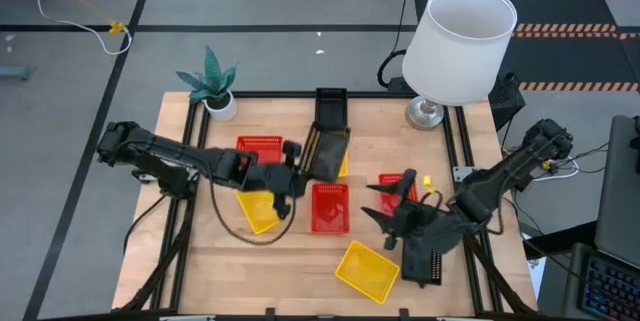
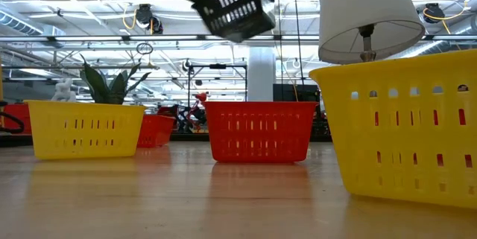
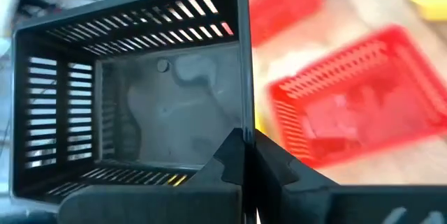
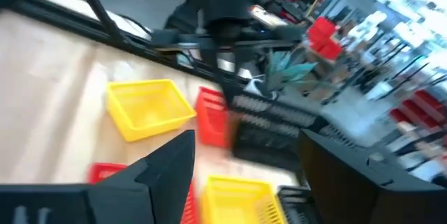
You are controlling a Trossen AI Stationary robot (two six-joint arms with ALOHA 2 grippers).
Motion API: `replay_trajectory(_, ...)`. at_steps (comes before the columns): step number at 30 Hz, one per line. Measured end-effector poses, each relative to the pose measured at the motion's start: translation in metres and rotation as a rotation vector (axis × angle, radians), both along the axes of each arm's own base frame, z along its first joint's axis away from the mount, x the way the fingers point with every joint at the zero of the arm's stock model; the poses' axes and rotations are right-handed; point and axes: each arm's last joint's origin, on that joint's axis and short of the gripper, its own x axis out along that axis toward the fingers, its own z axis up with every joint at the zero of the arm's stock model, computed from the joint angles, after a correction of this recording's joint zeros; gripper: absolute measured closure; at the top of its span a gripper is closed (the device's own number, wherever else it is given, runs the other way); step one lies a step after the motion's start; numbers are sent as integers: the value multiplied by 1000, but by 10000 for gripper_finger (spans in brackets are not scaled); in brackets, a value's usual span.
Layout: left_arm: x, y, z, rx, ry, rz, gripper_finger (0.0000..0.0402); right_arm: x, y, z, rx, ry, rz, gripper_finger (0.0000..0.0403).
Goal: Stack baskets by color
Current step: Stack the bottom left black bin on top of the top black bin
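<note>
From above, the left gripper [image 1: 296, 166] holds a black basket [image 1: 330, 151] up over the middle of the bench [image 1: 300, 281], its jaws pinched tight on the rim. Another black basket [image 1: 331, 106] sits at the far edge. A red basket [image 1: 330, 208] lies in the middle, one [image 1: 260, 144] behind the left arm and one [image 1: 392, 187] by the right gripper [image 1: 398, 204], whose jaws stand wide apart with nothing in them. Yellow baskets sit at the left [image 1: 258, 211] and at the near edge [image 1: 367, 270]. From low down, the black basket [image 2: 238, 6] hangs tilted in the air (all slots and thin bars). The left wrist view looks into the black basket [image 3: 133, 105]. The right wrist view shows a yellow basket [image 4: 148, 107].
</note>
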Motion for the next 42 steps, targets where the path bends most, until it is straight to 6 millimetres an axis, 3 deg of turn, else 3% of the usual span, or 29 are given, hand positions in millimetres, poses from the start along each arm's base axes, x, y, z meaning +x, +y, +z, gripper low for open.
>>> replay_trajectory(5,7,27,31,1,-78,79,393,-18,4,0,152,-13,-4,169)
replay_trajectory(10,7,56,52,39,-111,142,389,-17,9,-7,270,-35,-41,171)
replay_trajectory(15,7,86,59,64,-122,171,394,-7,15,-22,316,-40,-104,172)
replay_trajectory(19,9,113,55,57,-136,214,389,2,22,-50,319,-50,-161,172)
replay_trajectory(24,25,145,32,56,-92,241,394,5,19,-76,260,-26,-177,172)
replay_trajectory(31,51,181,-14,18,-28,268,384,-8,16,-73,331,-28,-145,172)
replay_trajectory(37,68,199,-57,-21,59,258,392,-16,21,-68,352,-28,-102,172)
replay_trajectory(42,73,208,-82,-45,123,278,383,-17,22,-68,348,-24,-94,172)
